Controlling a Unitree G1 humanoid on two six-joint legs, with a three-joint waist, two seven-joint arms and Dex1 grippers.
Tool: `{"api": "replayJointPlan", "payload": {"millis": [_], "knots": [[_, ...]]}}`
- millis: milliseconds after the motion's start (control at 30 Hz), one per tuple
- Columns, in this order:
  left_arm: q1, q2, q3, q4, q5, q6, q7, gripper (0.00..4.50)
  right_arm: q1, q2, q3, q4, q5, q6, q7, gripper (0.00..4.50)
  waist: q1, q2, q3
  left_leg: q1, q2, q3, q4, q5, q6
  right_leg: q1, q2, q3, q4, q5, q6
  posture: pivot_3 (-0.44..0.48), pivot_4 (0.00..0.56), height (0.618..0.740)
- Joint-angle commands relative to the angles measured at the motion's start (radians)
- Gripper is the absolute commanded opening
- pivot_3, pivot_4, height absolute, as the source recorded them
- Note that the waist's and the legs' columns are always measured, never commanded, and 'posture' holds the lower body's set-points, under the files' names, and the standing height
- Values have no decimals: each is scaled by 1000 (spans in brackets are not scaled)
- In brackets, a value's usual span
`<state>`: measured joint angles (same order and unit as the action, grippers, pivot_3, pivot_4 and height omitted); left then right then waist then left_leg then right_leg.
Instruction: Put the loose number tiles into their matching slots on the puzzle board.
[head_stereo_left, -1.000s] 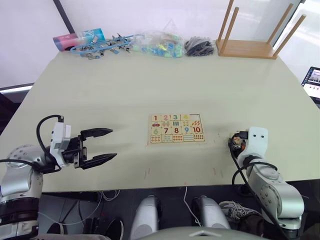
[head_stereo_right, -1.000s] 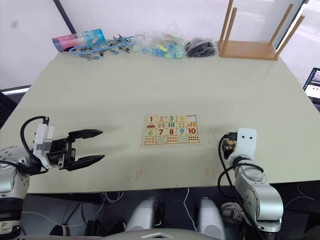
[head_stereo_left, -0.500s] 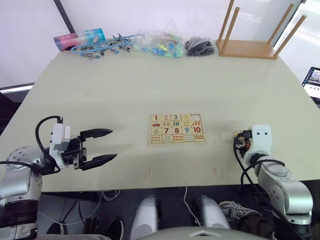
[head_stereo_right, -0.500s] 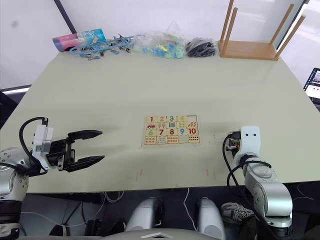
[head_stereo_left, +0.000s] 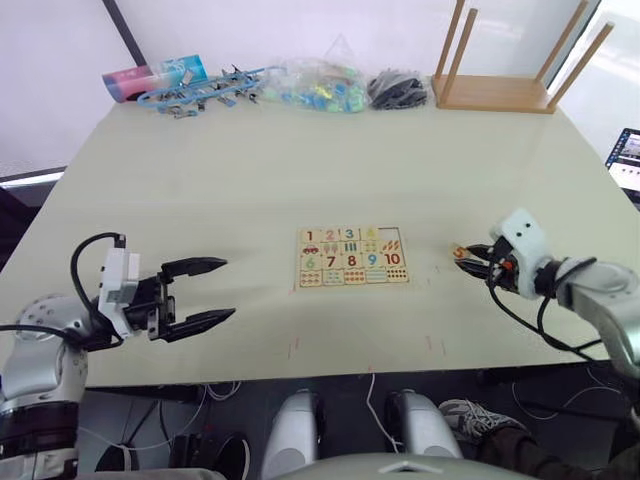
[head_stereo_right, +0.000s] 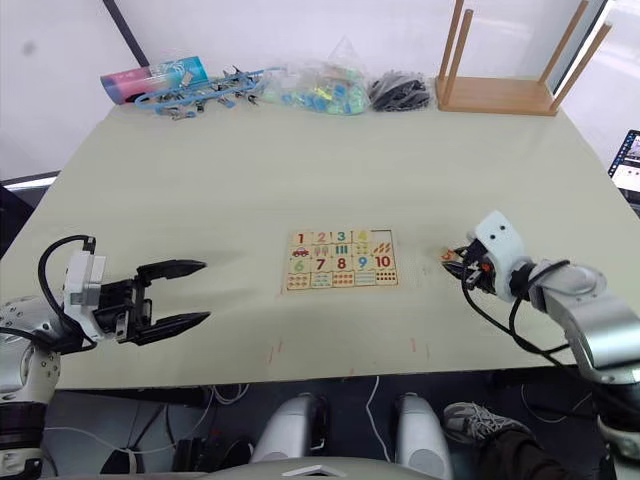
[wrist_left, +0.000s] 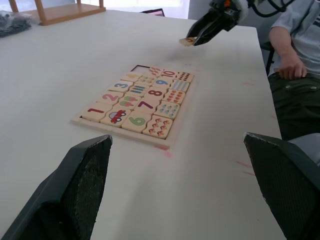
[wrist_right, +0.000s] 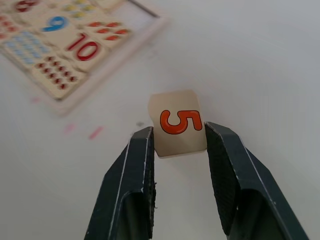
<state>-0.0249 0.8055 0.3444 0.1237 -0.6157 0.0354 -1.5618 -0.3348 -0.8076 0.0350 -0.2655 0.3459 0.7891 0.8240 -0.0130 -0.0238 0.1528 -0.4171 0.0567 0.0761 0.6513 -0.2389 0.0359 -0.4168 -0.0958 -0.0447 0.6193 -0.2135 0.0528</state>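
The puzzle board (head_stereo_left: 353, 257) lies flat mid-table, with tiles 1 to 4 seated in its far row. The matching slot at that row's right end (wrist_left: 141, 67) is an empty recess. My right gripper (head_stereo_left: 468, 256) hovers just right of the board, shut on a loose number tile printed with an orange 5 (wrist_right: 177, 129). The tile (wrist_left: 188, 41) hangs a little above the table. My left gripper (head_stereo_left: 228, 288) stands open near the table's front left, well away from the board, with nothing between its fingers.
An upturned wooden stool (head_stereo_left: 500, 95) stands at the back right. Bags of small items (head_stereo_left: 320, 88), blue clips (head_stereo_left: 200, 92) and a pink-blue pack (head_stereo_left: 150, 75) line the far edge. A seated person (wrist_left: 300, 55) is beside the table's right side.
My right arm has swung out from the near table edge, and its gripper now holds the 5 tile just right of the board. The left gripper has stayed put.
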Motion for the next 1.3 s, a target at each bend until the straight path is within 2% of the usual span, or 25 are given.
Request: {"api": "replayJointPlan", "payload": {"millis": [33,300,633,933,1300], "knots": [[1,18,15,-17,-36,-21,-49,4500,-118,-36,61,86,-16,-78,133,921,0,0,0,0,0,0,0,0,0,0,0,0,0,0,0,0,150,737],[6,40,-1,-11,-92,-57,-53,4500,-372,-27,254,262,-90,-152,361,921,1,0,0,-1,0,0,0,0,0,0,0,-1,-1,0,0,0,150,737],[28,-16,14,-34,-84,-81,-32,4500,-689,130,453,622,-283,-274,497,921,-3,0,0,-1,0,3,0,0,0,-1,1,0,0,1,-1,0,150,737],[69,-44,53,-60,-80,-83,40,4500,-859,276,522,919,-439,-421,520,921,-4,0,0,-1,0,9,0,0,0,-1,1,-1,2,1,-1,0,150,737],[134,-72,88,-109,-82,-78,115,4500,-934,383,524,1105,-553,-542,522,921,-7,0,0,0,0,10,0,0,-1,-1,1,-1,3,1,0,0,150,737]]}}
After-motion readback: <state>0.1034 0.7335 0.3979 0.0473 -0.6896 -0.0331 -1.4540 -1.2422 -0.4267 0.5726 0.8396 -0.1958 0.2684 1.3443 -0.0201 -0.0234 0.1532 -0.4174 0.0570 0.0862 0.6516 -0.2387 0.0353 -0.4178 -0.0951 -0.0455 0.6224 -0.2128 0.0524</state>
